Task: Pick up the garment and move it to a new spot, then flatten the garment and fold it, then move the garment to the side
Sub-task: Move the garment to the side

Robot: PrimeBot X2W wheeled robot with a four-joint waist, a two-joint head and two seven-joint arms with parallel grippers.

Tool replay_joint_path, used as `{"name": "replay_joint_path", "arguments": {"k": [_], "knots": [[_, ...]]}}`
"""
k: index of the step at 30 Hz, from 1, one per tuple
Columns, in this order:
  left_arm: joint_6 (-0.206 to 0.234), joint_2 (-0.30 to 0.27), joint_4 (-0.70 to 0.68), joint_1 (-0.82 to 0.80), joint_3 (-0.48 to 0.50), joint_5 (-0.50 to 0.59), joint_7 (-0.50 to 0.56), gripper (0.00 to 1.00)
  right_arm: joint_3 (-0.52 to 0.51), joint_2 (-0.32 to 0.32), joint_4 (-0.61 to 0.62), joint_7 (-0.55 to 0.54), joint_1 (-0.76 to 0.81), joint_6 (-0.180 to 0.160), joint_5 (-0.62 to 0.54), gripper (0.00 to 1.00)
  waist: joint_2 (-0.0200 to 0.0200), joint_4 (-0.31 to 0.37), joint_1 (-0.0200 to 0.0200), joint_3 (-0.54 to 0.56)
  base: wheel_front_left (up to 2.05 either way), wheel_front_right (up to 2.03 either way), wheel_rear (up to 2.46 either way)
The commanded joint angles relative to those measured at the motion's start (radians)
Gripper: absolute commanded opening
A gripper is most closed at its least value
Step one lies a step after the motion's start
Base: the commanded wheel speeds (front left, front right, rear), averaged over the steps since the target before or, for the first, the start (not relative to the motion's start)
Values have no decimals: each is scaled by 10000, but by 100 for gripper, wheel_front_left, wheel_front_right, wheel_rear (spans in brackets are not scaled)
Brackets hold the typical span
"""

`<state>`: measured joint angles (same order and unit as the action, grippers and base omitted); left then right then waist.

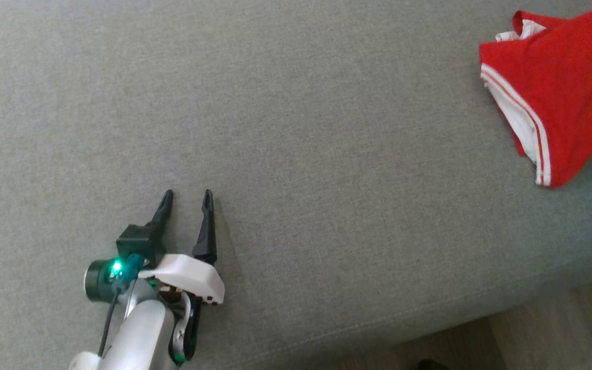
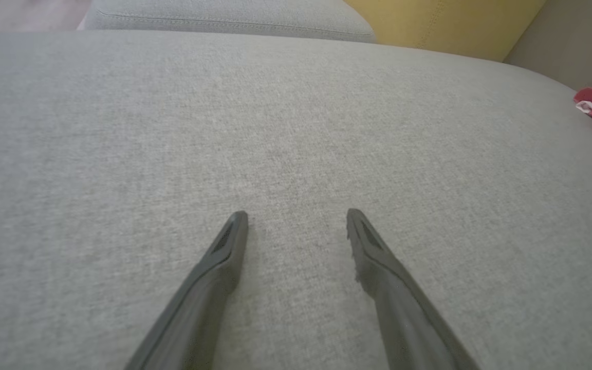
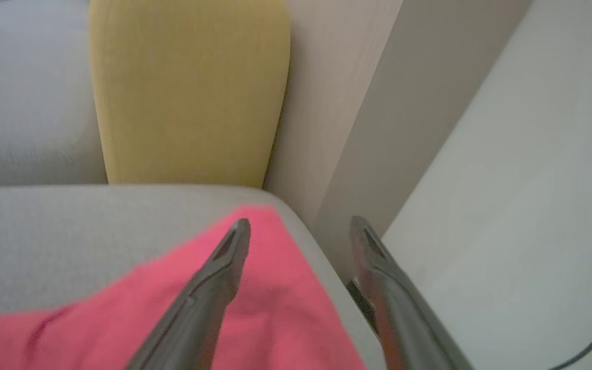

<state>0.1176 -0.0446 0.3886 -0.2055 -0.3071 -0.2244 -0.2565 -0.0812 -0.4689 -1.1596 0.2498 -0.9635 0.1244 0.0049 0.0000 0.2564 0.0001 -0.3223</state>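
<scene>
Jaws on both arms are spread wide with nothing between them. The left gripper (image 1: 188,193) hangs low over bare grey fabric toward the front edge of the sofa seat (image 1: 296,128), well apart from the garment (image 1: 563,97). The red garment with its white striped hem is bunched up at the seat's right end. The right wrist view puts it right at the far right corner, next to the yellow cushion (image 3: 188,92). The right gripper (image 3: 301,220) hovers above it with one finger over the red cloth and the other out past the seat's rounded edge.

How far along is this? It fits either the garment waiting to be picked up or one already set aside. The lump looks rumpled rather than neatly folded (though the head view cuts part of it off), so it can't be called either way.

Judging what could go wrong:
- The cloth lies close to that right edge, so any sideways drag could slide it off into the gap by the wall panel.
- With one finger hanging off the seat, closing here might only catch a thin top layer, or the upholstery edge.
- A one-layer pinch would let the rest unfurl and trail.
- The left gripper is far off, so it can't help steady things from there.
</scene>
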Motion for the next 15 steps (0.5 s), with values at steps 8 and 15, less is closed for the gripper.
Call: {"name": "replay_joint_path", "arguments": {"k": [8,15], "knots": [[369,-56,-594,260,757,-174,-53,100,-1296,2446,3376,118,1318,63,-991,100,0,-182,-1,620,0,0,0],[521,-56,-786,387,1021,-194,-53,100,-152,3707,4721,119,3066,63,-283,100,0,-906,-1,1110,0,0,0]]}}
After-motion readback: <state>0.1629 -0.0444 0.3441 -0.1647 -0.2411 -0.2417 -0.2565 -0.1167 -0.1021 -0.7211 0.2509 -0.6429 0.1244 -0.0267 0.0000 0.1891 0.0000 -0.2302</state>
